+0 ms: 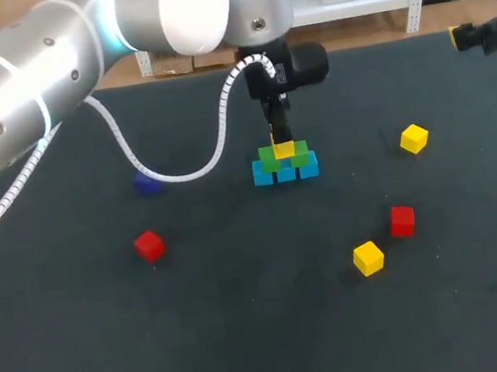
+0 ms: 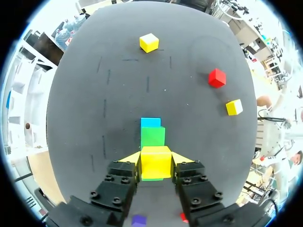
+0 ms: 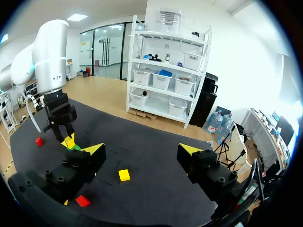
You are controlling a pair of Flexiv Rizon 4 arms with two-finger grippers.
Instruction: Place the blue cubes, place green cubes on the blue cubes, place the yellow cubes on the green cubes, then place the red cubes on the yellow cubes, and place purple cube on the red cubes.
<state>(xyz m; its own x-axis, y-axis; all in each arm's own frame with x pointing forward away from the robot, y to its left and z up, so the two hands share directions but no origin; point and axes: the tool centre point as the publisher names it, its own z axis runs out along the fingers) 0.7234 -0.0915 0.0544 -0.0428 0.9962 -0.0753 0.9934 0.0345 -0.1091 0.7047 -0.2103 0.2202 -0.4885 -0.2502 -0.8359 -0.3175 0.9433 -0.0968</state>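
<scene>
The left arm's fingers [image 2: 130,159] pinch a yellow cube [image 2: 155,161] from two sides, right over the seam between the two green cubes [image 1: 270,157]. It seems to sit on them or just above them, and I cannot tell which from these views. The green cubes rest on a row of three blue cubes [image 1: 285,174] near the middle of the dark surface [image 1: 253,344]. By that, the blue and green layers look done, and the yellow layer is in hand, its first cube not yet let go. Left to place are a second yellow cube [image 1: 414,138], well to the right of the stack, and a third yellow cube [image 1: 368,258], nearer the front. One red cube [image 1: 401,220] lies near that third yellow one, and another red cube [image 1: 149,246] lies well off to the left. The purple cube [image 1: 146,184], left of the stack, goes on last. The right arm's fingers [image 3: 93,150] are spread with nothing between them, at the surface's far right edge, well apart from the stack. No container stands on the surface; the loose cubes lie directly on it.
</scene>
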